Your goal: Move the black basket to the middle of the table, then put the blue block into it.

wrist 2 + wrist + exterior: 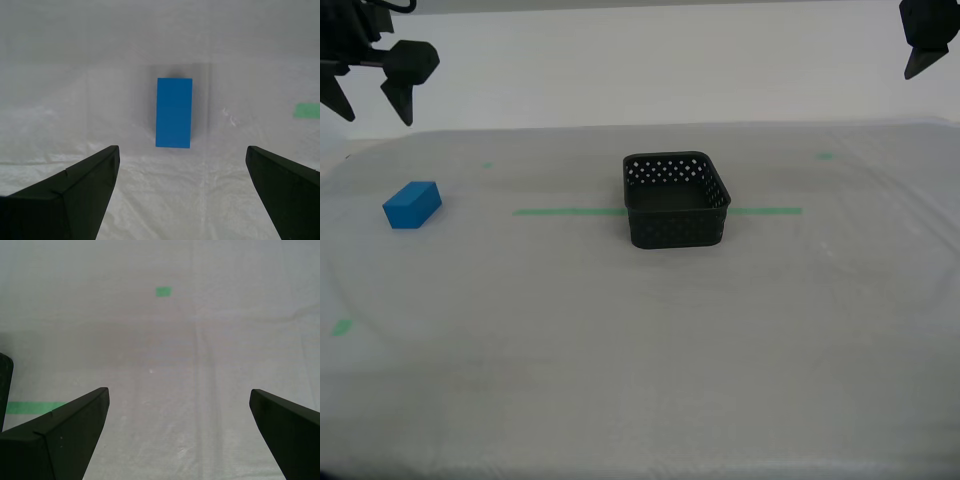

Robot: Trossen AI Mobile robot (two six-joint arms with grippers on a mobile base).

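Observation:
The black basket (675, 200) stands upright and empty on the table (640, 350), across the long green tape line (570, 211). The blue block (412, 204) lies flat on the sheeting at the exterior view's left. My second gripper (370, 100) hangs open high above it. In the second wrist view the block (174, 112) lies just beyond the gap of the open gripper (183, 150). My first gripper (920, 60) is raised at the exterior view's upper right, partly cut off by the frame. It is open (179, 390) over bare sheeting, with a sliver of the basket (4, 385) at the edge of its view.
Small green tape marks (825, 155) (342, 326) dot the sheeting, and one mark (163, 291) shows in the first wrist view beside an end of the tape line (30, 407). A pale wall rises behind the table's far edge.

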